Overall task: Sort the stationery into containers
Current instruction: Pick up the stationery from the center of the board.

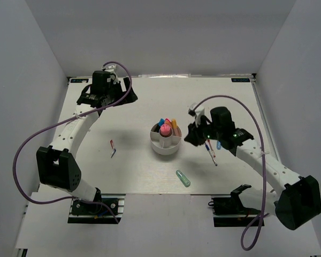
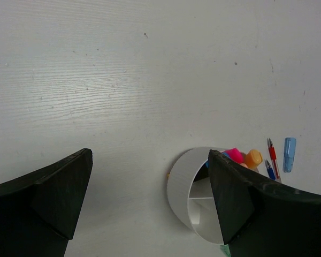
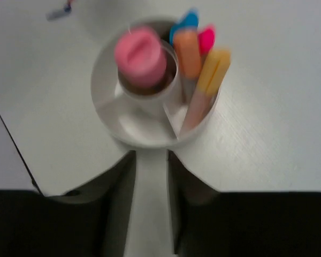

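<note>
The white cup (image 1: 166,144) stands mid-table. A pink highlighter (image 1: 164,129) stands in its central well, and blue, orange and pink ones (image 1: 169,123) stand in a back compartment. It also shows in the right wrist view (image 3: 144,134) and the left wrist view (image 2: 182,184). My right gripper (image 1: 190,135) hovers just right of the cup; its jaws (image 3: 151,160) are a narrow gap apart and empty. My left gripper (image 1: 115,93) is at the far back left, wide open and empty (image 2: 148,160). A mint-green highlighter (image 1: 183,178) lies in front of the cup.
Thin red and blue pens (image 1: 211,152) and a blue highlighter (image 1: 219,144) lie under my right arm; they also show in the left wrist view (image 2: 272,158). Two small pens (image 1: 113,148) lie left of the cup. Grey walls enclose the table.
</note>
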{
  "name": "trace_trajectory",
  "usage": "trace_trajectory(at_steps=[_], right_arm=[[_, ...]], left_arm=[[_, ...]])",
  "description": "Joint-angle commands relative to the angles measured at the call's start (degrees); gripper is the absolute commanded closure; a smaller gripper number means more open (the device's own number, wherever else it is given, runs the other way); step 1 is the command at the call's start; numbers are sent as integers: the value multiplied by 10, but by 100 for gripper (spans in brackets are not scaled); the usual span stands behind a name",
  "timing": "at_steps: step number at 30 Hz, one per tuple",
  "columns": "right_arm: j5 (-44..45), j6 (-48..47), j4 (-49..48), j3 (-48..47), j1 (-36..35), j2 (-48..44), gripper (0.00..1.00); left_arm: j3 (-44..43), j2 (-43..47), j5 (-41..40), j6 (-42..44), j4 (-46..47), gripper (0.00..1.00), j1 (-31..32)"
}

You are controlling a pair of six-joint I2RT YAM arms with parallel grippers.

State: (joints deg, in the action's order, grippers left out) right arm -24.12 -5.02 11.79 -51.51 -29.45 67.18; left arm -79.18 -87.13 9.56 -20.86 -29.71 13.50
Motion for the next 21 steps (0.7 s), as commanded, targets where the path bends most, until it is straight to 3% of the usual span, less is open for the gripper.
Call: trace_trajectory(at_steps=[1,5,15,21], right_arm=[[17,-118,114,80,-13,-37,59],[54,-124,175,72,-55,3,55],[42,-168,169,91,-198,12,46],[105,-131,213,41,-268,123,45]], left_arm=[[6,18,9,-19,3,2,-9],[10,15,17,-26,8,2,-15],[17,21,13,-29,12,2,-20],[18,20,16,-30,12,2,-20]])
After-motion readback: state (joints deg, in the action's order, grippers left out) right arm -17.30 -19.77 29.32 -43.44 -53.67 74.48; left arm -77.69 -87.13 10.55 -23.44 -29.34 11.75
